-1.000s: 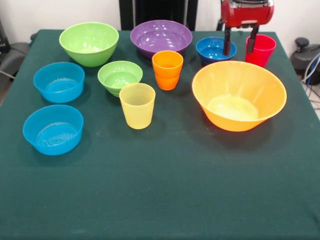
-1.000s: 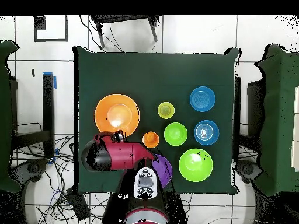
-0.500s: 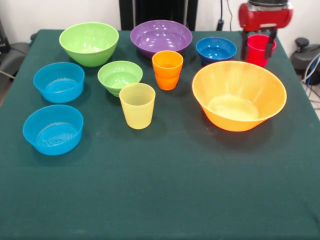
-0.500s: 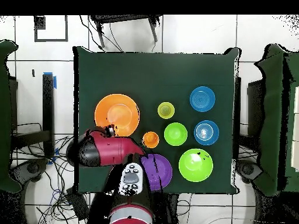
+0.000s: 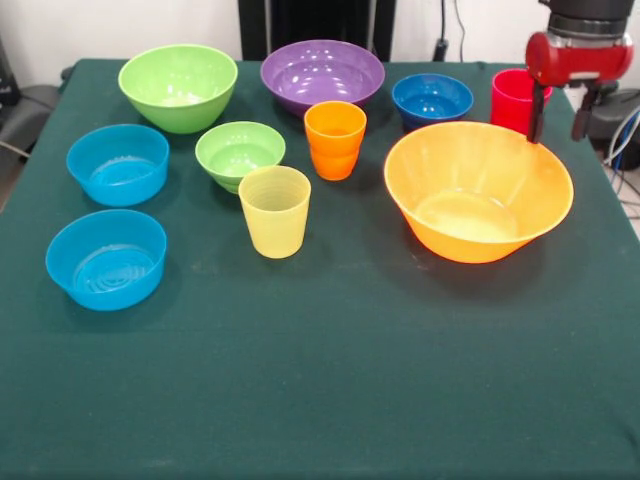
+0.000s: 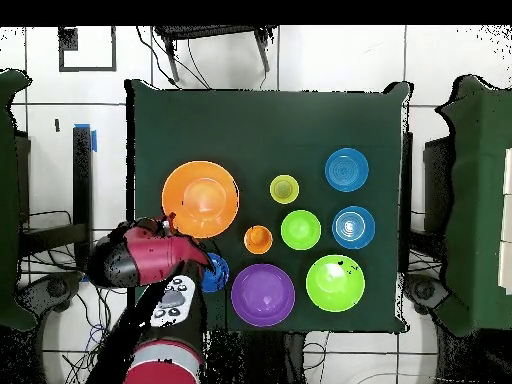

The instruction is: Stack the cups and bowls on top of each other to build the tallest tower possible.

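Front view shows the gripper hanging with its two dark fingers spread apart and empty, just above the far right rim of the huge orange bowl. One finger overlaps the red cup, which stands upright directly behind the orange bowl's rim; whether they touch I cannot tell. Every piece sits singly on the green surface, nothing stacked. Placing the rest from the orange bowl: the small dark blue bowl is behind it, left of the red cup; the orange cup is just to its left, with the purple bowl beyond that cup. The yellow cup stands further left and nearer the camera, the small green bowl beside it. The large green bowl and the two light blue bowls lie well apart from it, toward the left edge.
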Tool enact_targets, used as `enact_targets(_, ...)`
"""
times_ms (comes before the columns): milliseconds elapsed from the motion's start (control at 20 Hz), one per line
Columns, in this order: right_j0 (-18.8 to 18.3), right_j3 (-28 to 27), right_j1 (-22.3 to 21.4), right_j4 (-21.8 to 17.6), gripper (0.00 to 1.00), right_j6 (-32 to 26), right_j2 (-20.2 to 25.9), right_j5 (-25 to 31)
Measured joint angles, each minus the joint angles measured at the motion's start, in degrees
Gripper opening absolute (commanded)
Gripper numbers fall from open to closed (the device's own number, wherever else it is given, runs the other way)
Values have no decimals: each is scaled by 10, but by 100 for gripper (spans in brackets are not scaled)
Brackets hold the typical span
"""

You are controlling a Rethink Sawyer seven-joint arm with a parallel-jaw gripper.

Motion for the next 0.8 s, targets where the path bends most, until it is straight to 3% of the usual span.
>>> enact_targets(550,54,-65,67,8,100,20,-79,-78)
enact_targets(800,61,-87,81,9,100,20,-95,-88)
